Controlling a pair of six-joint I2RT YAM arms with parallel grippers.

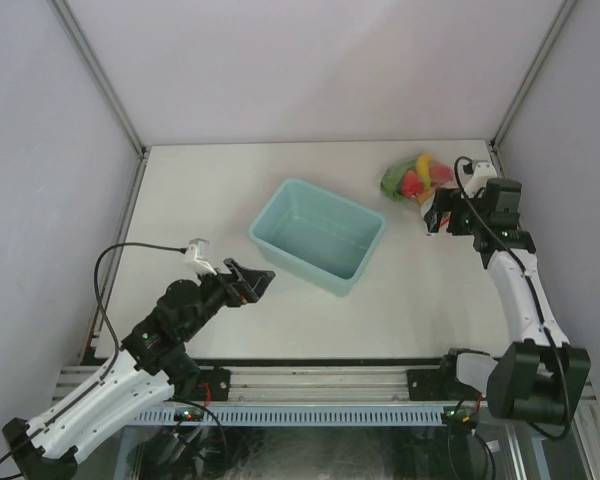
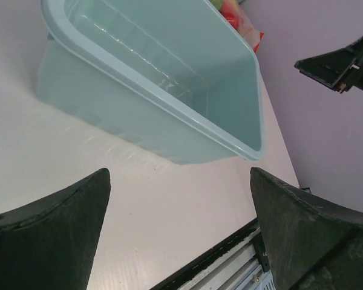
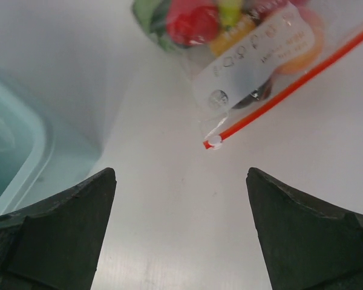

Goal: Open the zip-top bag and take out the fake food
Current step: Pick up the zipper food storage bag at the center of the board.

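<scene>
The clear zip-top bag (image 1: 416,180) lies at the back right of the table, and its orange-red zip strip (image 3: 290,84) ends in a white slider (image 3: 215,142). Inside it the fake food (image 3: 193,21) shows as red, green, yellow and orange pieces. My right gripper (image 3: 181,178) hovers just short of the bag's slider corner, open, with bare table between its fingers. In the top view that right gripper (image 1: 440,218) sits right beside the bag. My left gripper (image 1: 255,283) hangs open near the table's front left, pointing at the bin, far from the bag.
A light teal rectangular bin (image 1: 318,235) stands empty at the table's middle, between the two arms; its near corner (image 2: 254,151) is just ahead of my left fingers. Grey walls close in the back and sides. A metal rail (image 1: 310,385) runs along the near edge.
</scene>
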